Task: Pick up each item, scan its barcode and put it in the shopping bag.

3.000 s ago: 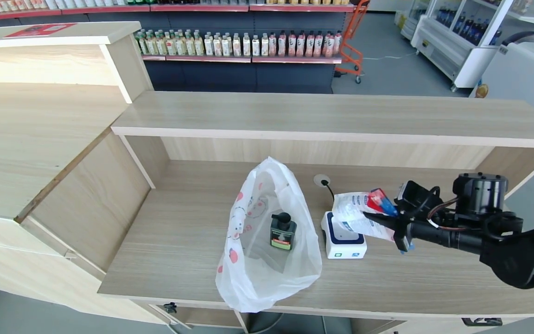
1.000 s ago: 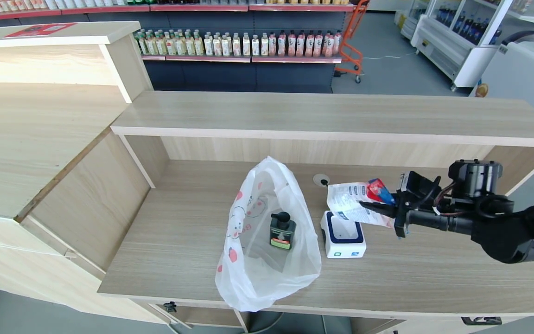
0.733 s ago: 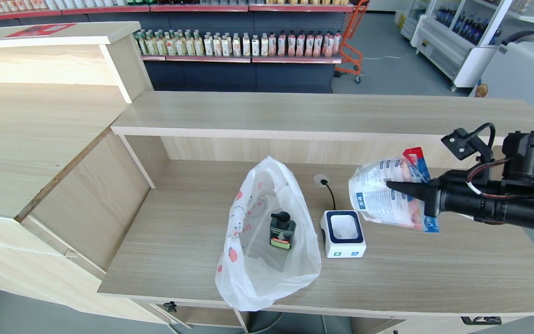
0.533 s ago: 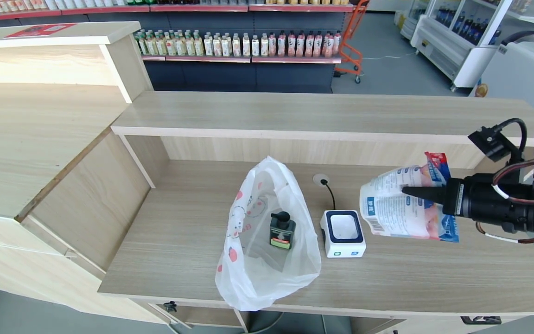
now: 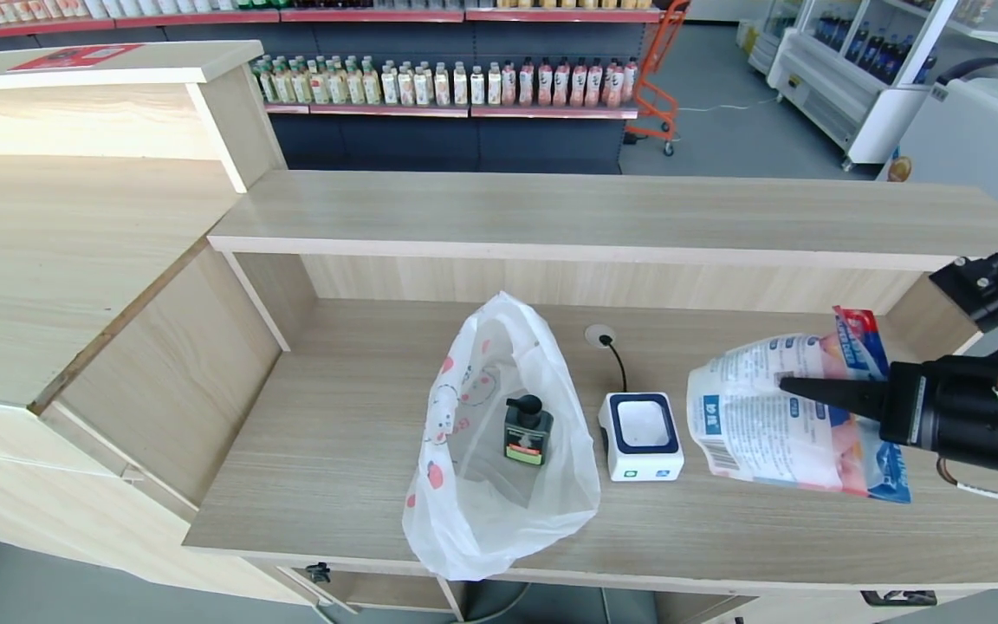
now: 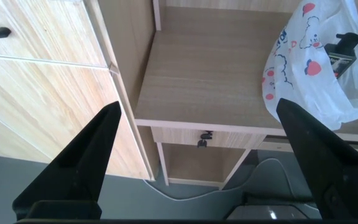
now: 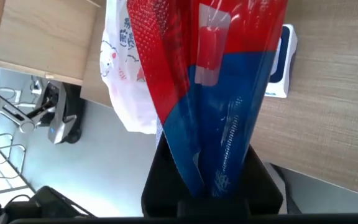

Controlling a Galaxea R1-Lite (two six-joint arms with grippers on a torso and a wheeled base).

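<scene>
At the right edge of the head view the right gripper (image 5: 798, 386) comes in level, and its jaws are closed on a flat plastic packet (image 5: 767, 425). The packet's white printed back faces the camera, and a red and blue strip shows along its upper right side. It hangs to the right of the scanner (image 5: 640, 436) and apart from it. Its lower edge seems to be clear of the worktop (image 5: 334, 451), though the head view does not settle that. In the right wrist view the packet's red and blue face stands up out of the jaws, which pinch it at its near end. The scanner is a small white box with a dark-framed window on top. It sits on the worktop near the middle of the head frame, and its cable (image 5: 617, 364) runs up to a round port behind it.

Just left of the scanner the white shopping bag (image 5: 499, 511) lies on the worktop with its mouth open. It is printed with red hearts, and its lower end reaches the worktop's front edge. A dark pump bottle (image 5: 528, 433) stands inside it.

In the left wrist view the left gripper (image 6: 194, 165) is high over the worktop's front edge. Its jaws are spread wide and hold nothing. Pale wooden drawers (image 6: 36, 74) fill the upper left of that frame, and the shopping bag is at the upper right.
</scene>
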